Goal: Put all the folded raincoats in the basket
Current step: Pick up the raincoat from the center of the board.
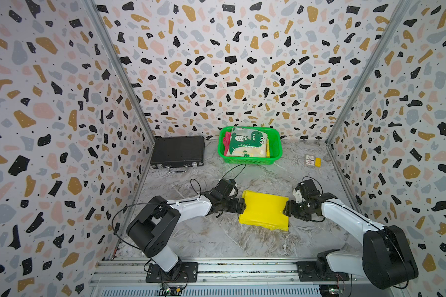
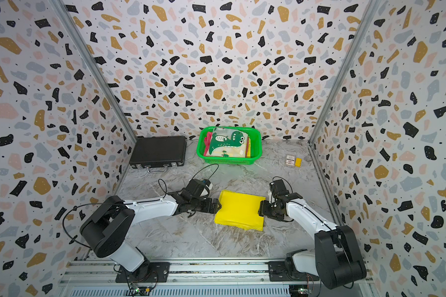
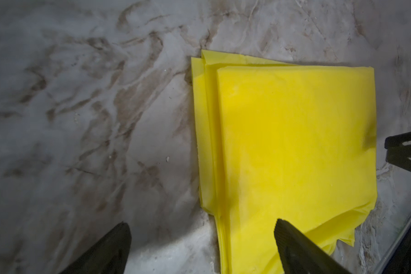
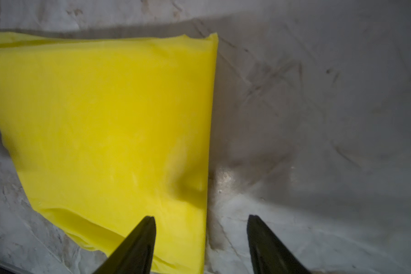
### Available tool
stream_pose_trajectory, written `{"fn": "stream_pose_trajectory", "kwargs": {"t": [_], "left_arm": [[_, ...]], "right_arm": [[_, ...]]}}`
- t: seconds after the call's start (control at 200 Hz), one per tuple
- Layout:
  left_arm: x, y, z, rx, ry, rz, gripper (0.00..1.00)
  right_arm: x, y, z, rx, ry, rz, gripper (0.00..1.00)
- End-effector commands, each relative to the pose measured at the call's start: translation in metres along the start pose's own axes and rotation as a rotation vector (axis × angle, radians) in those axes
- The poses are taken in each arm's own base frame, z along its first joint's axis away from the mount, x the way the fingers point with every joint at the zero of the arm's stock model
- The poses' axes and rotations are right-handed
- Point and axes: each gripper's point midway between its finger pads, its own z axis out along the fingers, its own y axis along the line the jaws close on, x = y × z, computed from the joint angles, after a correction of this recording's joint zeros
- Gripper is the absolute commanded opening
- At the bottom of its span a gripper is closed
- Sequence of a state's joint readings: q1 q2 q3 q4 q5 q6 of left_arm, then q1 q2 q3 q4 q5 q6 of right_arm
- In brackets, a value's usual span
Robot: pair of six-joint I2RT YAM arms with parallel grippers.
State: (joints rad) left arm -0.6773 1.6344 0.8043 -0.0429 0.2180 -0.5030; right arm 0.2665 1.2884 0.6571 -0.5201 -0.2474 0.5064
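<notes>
Lying flat on the desk (image 1: 216, 239), the raincoat (image 1: 264, 209) is a yellow folded square, well short of the basket and not yet lifted. Its layers are stacked slightly out of line along one edge, seen in the left wrist view (image 3: 294, 142), so a one-sided pull would likely let the fold slip open.

The left end effector (image 1: 242, 205) sits at the raincoat's edge on the robot's left. Its fingers are spread wide, one over the yellow sheet and one over bare desk (image 3: 202, 227); nothing is pinched. The right end effector (image 1: 286, 208) sits at the opposite edge, also spread, with one finger over the raincoat's border and one beside it over the desk (image 4: 201, 218). Whether any fingertip touches the material cannot be told.

Judgement: both arms are placed at opposite edges so the bundle can be taken from two sides and carried without unfolding. The grasp is pending.

Beyond the raincoat, toward the back wall, stands the basket (image 1: 249, 161), already holding a dinosaur-print cloth (image 1: 247, 142) over other folded pieces; the raincoat would have to rest on top. A black case (image 1: 178, 151) lies beyond the raincoat on the left arm's side, a small packet (image 1: 312, 161) on the right arm's side; neither blocks the path.
</notes>
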Motion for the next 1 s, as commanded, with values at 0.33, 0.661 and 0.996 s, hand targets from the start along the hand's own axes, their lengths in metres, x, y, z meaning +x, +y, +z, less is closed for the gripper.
{"fn": "stream_pose_trajectory", "kwargs": {"t": [0.33, 0.661, 0.996], "left_arm": [[-0.005, -0.012, 0.018, 0.030, 0.028, 0.038, 0.97], [0.005, -0.007, 0.029, 0.003, 0.086, 0.047, 0.92], [0.009, -0.015, 0.036, 0.033, 0.100, 0.033, 0.82]], "right_arm": [[0.011, 0.003, 0.022, -0.066, 0.038, 0.037, 0.65], [0.018, 0.010, 0.034, -0.132, 0.070, 0.052, 0.59], [0.020, 0.015, 0.035, -0.152, 0.070, 0.053, 0.54]]}}
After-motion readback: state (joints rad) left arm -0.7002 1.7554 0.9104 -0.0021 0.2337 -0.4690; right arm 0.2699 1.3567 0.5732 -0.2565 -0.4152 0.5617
